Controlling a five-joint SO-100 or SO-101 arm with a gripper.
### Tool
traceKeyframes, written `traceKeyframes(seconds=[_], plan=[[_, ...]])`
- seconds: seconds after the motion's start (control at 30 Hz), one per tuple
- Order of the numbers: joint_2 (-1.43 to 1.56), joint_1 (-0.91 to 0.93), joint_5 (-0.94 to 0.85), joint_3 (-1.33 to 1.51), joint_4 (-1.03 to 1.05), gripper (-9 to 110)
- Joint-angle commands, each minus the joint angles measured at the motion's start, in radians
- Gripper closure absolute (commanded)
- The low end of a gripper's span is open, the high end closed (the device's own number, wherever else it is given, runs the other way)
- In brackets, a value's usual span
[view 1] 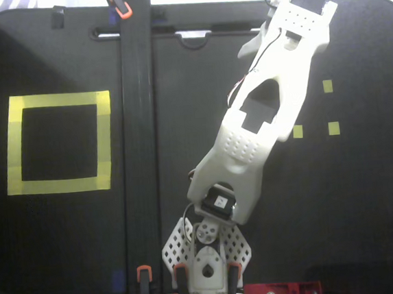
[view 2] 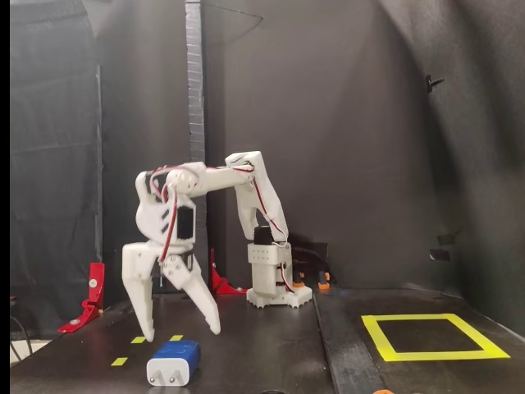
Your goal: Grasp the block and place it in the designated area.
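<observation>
The black counter (view 2: 271, 345) carries everything. The white arm (view 1: 251, 142) reaches out from its base toward the counter's far right in the top-down fixed view, and toward the near left in the front fixed view (view 2: 238, 176). The square (view 1: 57, 142) of yellow tape lies at the left in the top-down view and at the right in the front view (view 2: 433, 336), well apart from the arm. The hand (view 2: 182, 325) points down, fingers spread wide and holding nothing, just above the counter. The block (view 2: 174, 362) lies flat on the counter near the front edge, prongs toward the camera, just below and in front of the hand, beside three small yellow marks (view 2: 120, 361).
</observation>
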Motion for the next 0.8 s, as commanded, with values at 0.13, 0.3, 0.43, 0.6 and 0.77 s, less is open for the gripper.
traceKeyframes(seconds=[0.13,0.3,0.43,0.6,0.77], plan=[[-0.031,0.003,-0.011,-0.02,-0.032,64],[-0.077,0.006,-0.011,-0.02,-0.066,64],[-0.114,0.005,-0.011,-0.02,-0.095,64],[-0.132,0.003,-0.011,-0.02,-0.107,64],[-0.132,0.002,-0.011,-0.02,-0.104,64]])
